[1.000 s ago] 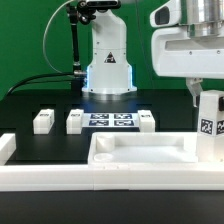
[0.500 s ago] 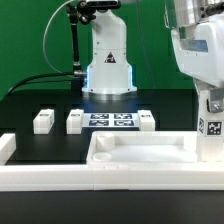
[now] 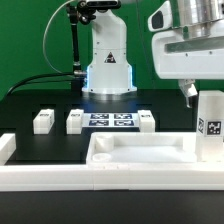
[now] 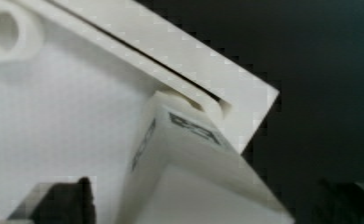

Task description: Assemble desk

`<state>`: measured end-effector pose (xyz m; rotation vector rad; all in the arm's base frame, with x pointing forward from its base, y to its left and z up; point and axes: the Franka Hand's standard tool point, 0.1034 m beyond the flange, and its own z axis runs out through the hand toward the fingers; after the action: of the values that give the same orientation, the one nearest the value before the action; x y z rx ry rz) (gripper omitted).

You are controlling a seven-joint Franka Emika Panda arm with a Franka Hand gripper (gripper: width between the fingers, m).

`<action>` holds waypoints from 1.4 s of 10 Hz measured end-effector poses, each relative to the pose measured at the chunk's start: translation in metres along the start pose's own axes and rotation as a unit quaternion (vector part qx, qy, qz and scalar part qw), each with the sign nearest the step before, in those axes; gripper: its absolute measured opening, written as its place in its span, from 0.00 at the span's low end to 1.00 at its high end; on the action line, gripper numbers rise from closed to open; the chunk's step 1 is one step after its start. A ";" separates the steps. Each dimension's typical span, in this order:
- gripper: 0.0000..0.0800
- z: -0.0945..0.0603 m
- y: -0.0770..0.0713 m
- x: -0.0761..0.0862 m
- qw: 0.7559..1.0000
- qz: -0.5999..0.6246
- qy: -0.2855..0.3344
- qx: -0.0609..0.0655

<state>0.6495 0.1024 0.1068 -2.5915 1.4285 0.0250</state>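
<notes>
The desk's white tabletop panel (image 3: 140,150) lies rim-up at the front of the table. One white leg post (image 3: 210,125) with a black-and-white tag stands upright in the panel's corner at the exterior view's right. My gripper (image 3: 207,92) hangs over the post's top, jaws open. A dark finger (image 3: 187,94) shows beside the post, apart from it. In the wrist view the leg post (image 4: 188,165) rises between the two dark fingers (image 4: 63,200) of my gripper (image 4: 214,205), with gaps on both sides, against the tabletop panel (image 4: 72,120).
Three loose leg posts (image 3: 41,120) (image 3: 75,121) (image 3: 147,121) lie in a row behind the panel, around the marker board (image 3: 112,120). A long white barrier wall (image 3: 50,175) runs along the front. The arm's base (image 3: 107,60) stands at the back.
The jaws have opened and let go of the upright leg post. The wrist, turned half a second ago, has rotated back. The post stays standing in the panel corner.
</notes>
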 end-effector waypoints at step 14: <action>0.40 -0.003 -0.001 0.008 0.974 -0.222 0.033 -0.021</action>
<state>0.6547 0.0963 0.1089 -2.9075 0.8415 -0.0939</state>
